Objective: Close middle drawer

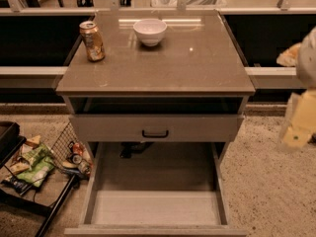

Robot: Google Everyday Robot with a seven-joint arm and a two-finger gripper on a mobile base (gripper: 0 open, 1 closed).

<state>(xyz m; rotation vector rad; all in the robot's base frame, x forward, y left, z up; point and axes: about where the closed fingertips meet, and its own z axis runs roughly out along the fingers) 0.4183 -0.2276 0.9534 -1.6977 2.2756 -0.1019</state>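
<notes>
The middle drawer point(155, 206) is pulled far out toward me. It is a wide shallow grey-beige box, empty but for a small black object at the back, with its front edge point(155, 229) at the bottom of the view; its handle is hidden. Above it the taller-fronted top drawer point(113, 128), with a small black pull handle point(155, 133), stands slightly out, leaving a dark gap under the countertop. The lowest drawer is hidden. My gripper point(296, 135) is a pale, yellowish, blurred shape at the right edge, level with the top drawer and well to the right of the cabinet, touching nothing.
On the countertop point(197, 63) stand a drink can point(92, 41) at the back left and a white bowl point(150, 31) at the back middle. A black wire rack point(54, 167) with snack bags stands on the floor to the left. Speckled floor point(266, 181) lies to the right.
</notes>
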